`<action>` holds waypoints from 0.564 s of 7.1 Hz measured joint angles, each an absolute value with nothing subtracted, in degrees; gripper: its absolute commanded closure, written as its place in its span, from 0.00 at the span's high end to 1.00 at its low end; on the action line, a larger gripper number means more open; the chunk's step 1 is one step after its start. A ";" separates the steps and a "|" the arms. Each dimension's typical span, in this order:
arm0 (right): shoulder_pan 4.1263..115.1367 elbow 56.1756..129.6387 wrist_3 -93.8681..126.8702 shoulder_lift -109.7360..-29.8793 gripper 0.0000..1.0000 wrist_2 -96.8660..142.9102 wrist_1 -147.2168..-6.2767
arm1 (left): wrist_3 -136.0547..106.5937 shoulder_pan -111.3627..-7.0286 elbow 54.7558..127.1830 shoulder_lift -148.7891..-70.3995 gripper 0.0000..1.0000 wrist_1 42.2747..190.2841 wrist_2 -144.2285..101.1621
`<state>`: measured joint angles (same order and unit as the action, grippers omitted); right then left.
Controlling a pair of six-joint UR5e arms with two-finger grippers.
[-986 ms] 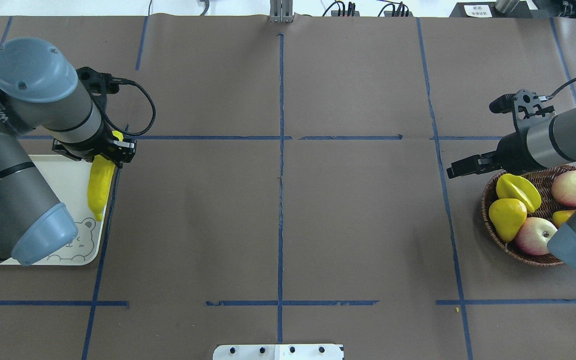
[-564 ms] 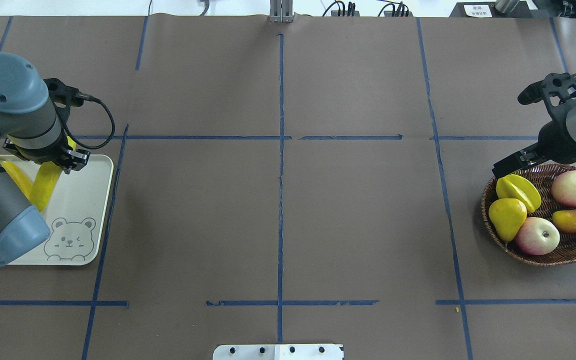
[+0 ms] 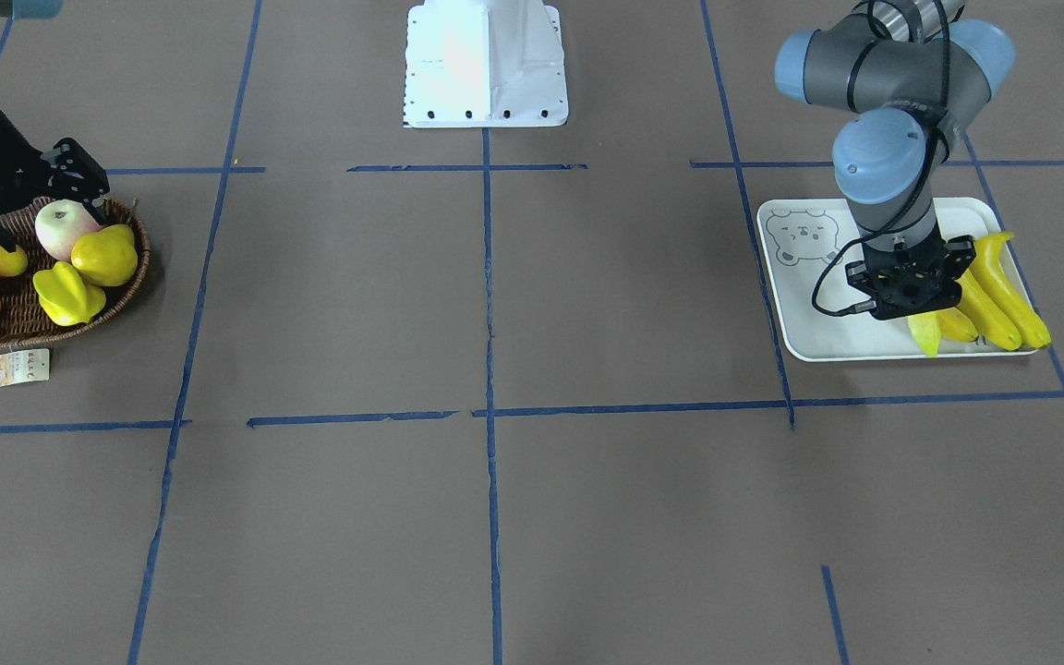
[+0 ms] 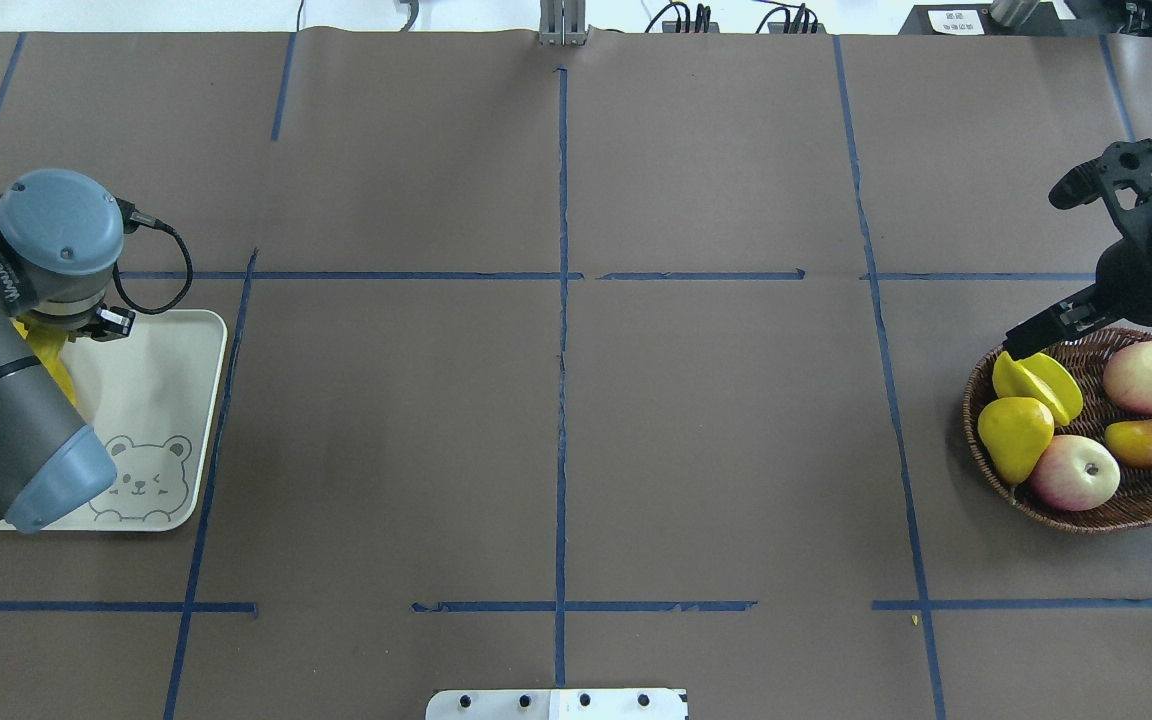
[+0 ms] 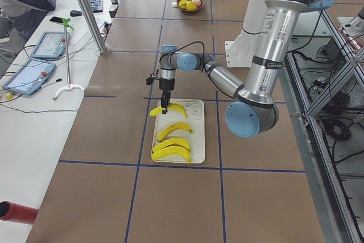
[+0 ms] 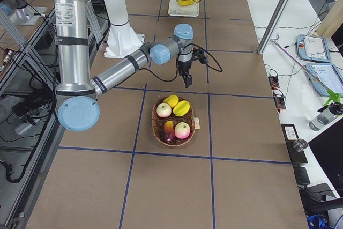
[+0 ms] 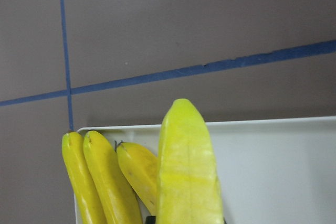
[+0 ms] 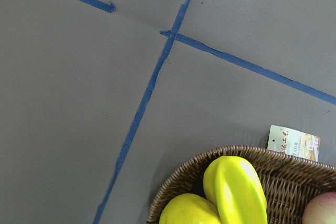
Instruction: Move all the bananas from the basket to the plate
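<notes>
My left gripper (image 3: 912,294) is shut on a yellow banana (image 3: 924,334) and holds it just above the plate (image 3: 828,332), end pointing down. The left wrist view shows this banana (image 7: 186,171) beside three bananas (image 7: 110,182) that lie side by side on the plate (image 7: 273,171). Overhead, the arm hides most of them. My right gripper (image 4: 1014,343) is empty, above the far left rim of the wicker basket (image 4: 1076,520). It is open. No banana shows in the basket.
The basket holds a starfruit (image 4: 1036,385), a yellow pear-like fruit (image 4: 1014,435), two pink apples (image 4: 1074,472) and a mango (image 4: 1151,440). Its paper tag (image 3: 19,367) lies on the table. The plate's bear drawing (image 4: 141,478) is at its near corner.
My left arm has carried the banana leftward from the plate's right edge to over the plate beside the other bananas. My right arm has drawn back to the right, to the basket's far rim.
</notes>
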<state>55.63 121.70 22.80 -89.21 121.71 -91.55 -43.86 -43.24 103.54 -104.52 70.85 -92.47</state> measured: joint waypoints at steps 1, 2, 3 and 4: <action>55.63 121.77 22.77 -89.21 1.00 121.67 -91.57 | -47.00 -40.83 102.82 -104.62 0.06 70.86 -92.02; 55.62 121.78 22.77 -89.21 1.00 121.65 -91.58 | -49.15 -38.96 102.10 -104.65 0.21 70.80 -91.87; 55.59 121.77 22.76 -89.21 1.00 121.65 -91.58 | -49.94 -38.20 101.46 -104.57 0.31 70.77 -91.80; 55.57 121.69 22.76 -89.19 1.00 121.64 -91.58 | -50.00 -38.08 101.11 -104.36 0.35 70.76 -91.46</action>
<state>55.57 121.69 22.76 -89.19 121.64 -91.58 -50.00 -38.08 101.11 -104.36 70.76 -91.46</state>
